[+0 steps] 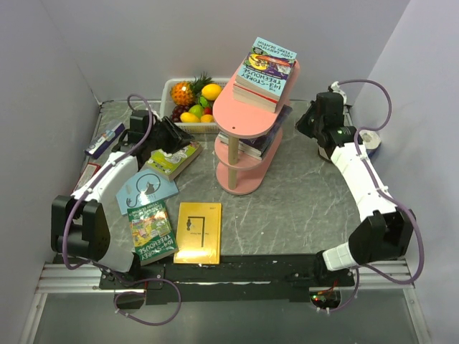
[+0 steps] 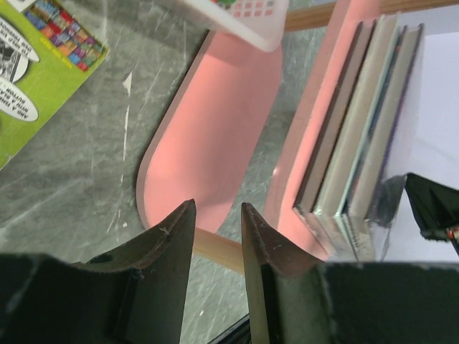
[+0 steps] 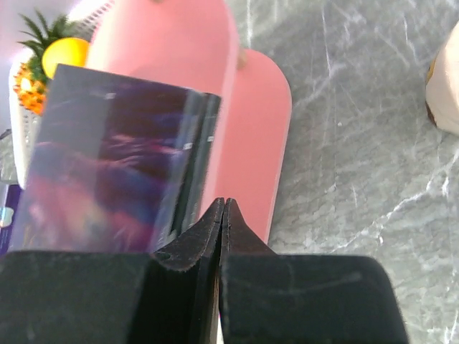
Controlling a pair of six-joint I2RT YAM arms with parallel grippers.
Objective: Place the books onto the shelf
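Pink shelf (image 1: 247,115) on grey marbled table (image 1: 308,208); light-blue cartoon book (image 1: 269,64) atop the shelf; purple galaxy-patterned book (image 3: 107,165) on it; yellow book (image 1: 199,233) beside it.

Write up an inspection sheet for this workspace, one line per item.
Surface: grey marbled table, scuffed.
Job's things: pink shelf upright; book stack on top tier, more books on middle tier; on the table a yellow book, green book, light-blue book and fourth book by the left arm.
Clutter: fruit basket behind shelf; carton and red packet at left edge.
Grippers: left gripper open, empty; right gripper shut, empty.
Cables: purple cables along both arms, no snag seen.
Surroundings: plain walls on three sides.
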